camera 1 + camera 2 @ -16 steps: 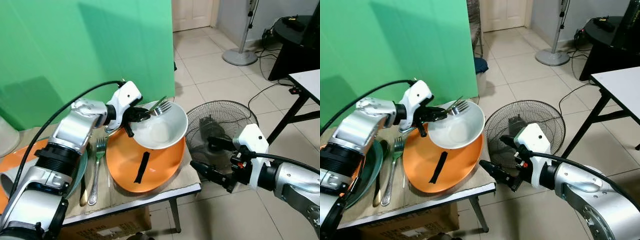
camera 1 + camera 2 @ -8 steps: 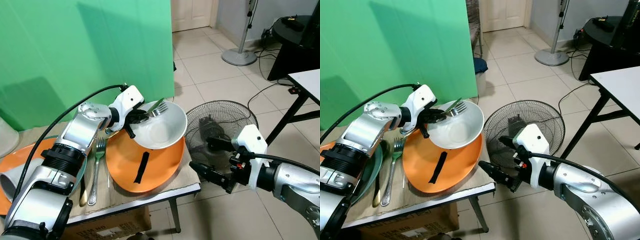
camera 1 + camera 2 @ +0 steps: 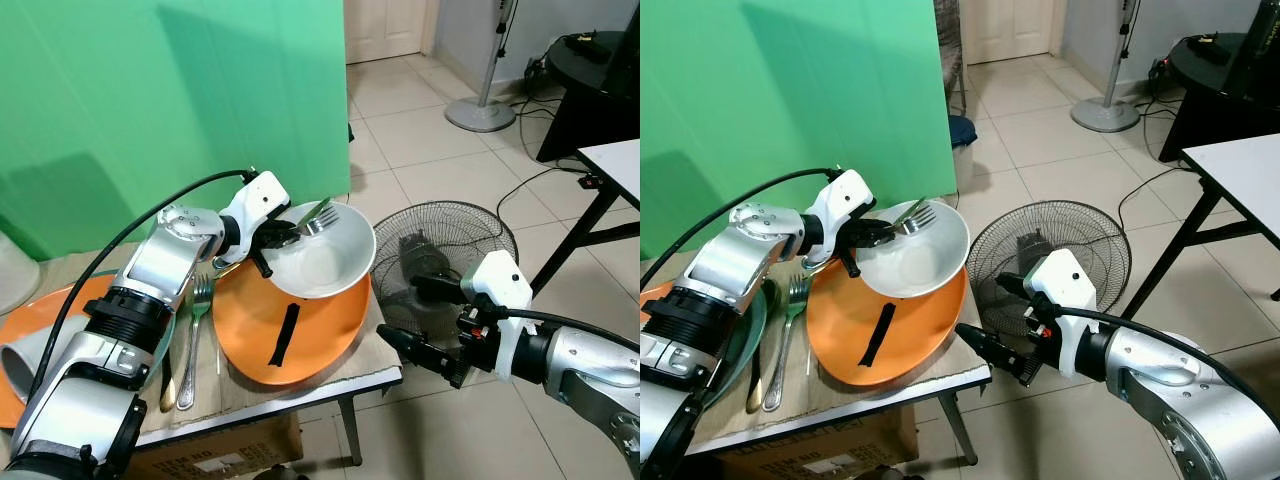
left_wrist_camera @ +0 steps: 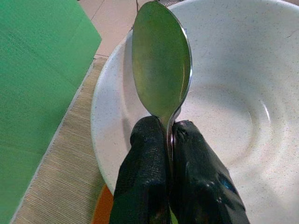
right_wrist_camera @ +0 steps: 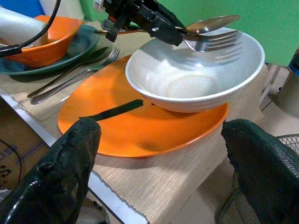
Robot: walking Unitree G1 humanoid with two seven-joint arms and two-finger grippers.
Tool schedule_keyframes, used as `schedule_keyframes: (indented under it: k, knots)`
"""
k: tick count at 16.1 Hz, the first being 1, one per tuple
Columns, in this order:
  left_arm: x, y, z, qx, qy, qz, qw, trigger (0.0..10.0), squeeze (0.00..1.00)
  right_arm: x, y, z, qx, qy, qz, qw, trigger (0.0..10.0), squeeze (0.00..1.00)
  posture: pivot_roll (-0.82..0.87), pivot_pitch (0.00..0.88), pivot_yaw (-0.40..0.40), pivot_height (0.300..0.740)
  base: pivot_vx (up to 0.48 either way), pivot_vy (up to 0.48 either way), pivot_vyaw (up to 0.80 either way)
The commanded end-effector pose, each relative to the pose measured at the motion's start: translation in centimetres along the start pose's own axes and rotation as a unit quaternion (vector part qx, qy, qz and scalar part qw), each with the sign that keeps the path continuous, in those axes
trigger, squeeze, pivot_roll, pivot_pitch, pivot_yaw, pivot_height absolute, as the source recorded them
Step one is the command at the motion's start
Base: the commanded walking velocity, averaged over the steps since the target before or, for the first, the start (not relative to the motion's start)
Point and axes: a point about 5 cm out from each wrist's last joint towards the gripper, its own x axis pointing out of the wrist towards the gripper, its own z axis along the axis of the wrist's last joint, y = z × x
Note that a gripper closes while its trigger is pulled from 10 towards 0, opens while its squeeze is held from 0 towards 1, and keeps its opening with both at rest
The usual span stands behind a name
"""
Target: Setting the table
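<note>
While the left hand (image 3: 283,236) pinches a slim, shiny steel spoon (image 4: 161,60) by its neck above the speckled white bowl (image 3: 325,262) on the orange plate (image 3: 300,335), the open right hand (image 3: 425,352) waits near the desk (image 3: 375,372); such light, stiff, slippery metal probably grips best mid-handle.
</note>
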Motion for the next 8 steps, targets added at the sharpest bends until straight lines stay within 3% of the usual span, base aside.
schedule_keyframes:
  k: [1, 2, 8]
  knots:
    - [-0.24, 0.30, 0.56, 0.007, -0.004, 0.009, 1.000, 10.0, 0.88, 0.13, 0.21, 0.23, -0.007, -0.003, 0.008, 1.000, 10.0, 0.00, -0.10, 0.000, 0.130, 0.740, 0.000, 0.000, 0.00]
    - [-0.21, 0.34, 0.60, 0.008, -0.005, 0.012, 1.000, 10.0, 1.00, 0.16, 0.23, 0.22, -0.007, -0.003, 0.008, 1.000, 10.0, 0.00, -0.10, 0.000, 0.130, 0.740, 0.000, 0.000, 0.00]
    - [-0.19, 0.64, 0.69, 0.014, -0.003, 0.024, 1.000, 10.0, 1.00, 0.30, 0.21, 0.19, -0.009, -0.004, 0.009, 1.000, 10.0, 0.00, -0.10, 0.000, 0.131, 0.740, 0.000, 0.000, 0.00]
